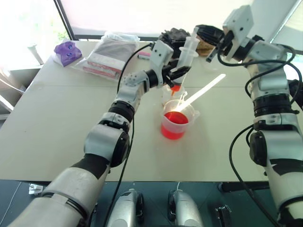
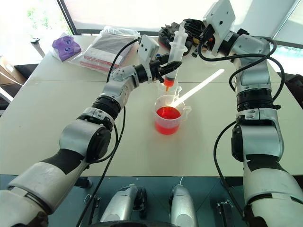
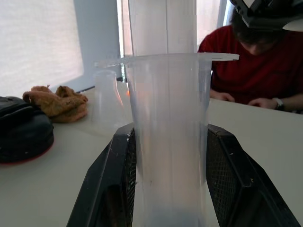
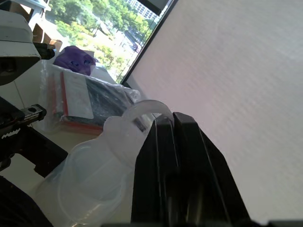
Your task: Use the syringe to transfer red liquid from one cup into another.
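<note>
The syringe [image 2: 174, 47] stands almost upright above the pale bench [image 1: 57, 127], its orange tip pointing down over the small cup [image 1: 171, 94], which stands just behind the big cup with the handle [image 1: 177, 120]. The big cup has red liquid [image 1: 175, 118] in its lower half, and a white stick leans out of it toward the right. The left hand [image 2: 165, 66] is closed around the barrel of the syringe and holds it; in the left wrist view the two black fingers [image 3: 111, 189] press on both sides of the clear barrel. The right hand [image 1: 212, 53] is up at the top of the plunger with its fingers closed together; in the right wrist view the plunger's round end sits just beside the fingertips [image 4: 173, 142], but I cannot tell if it is really pinched or only touched. I judge the task is in its middle: the syringe seems already positioned over the small cup, so pushing the plunger down is probably the step in hand. How much liquid is in the barrel, or already in the small cup, I cannot see. At the far edge lie a packet in clear plastic [image 1: 106, 56] and a purple thing [image 1: 66, 51], and a person in red sits across the bench [image 3: 255, 66].
</note>
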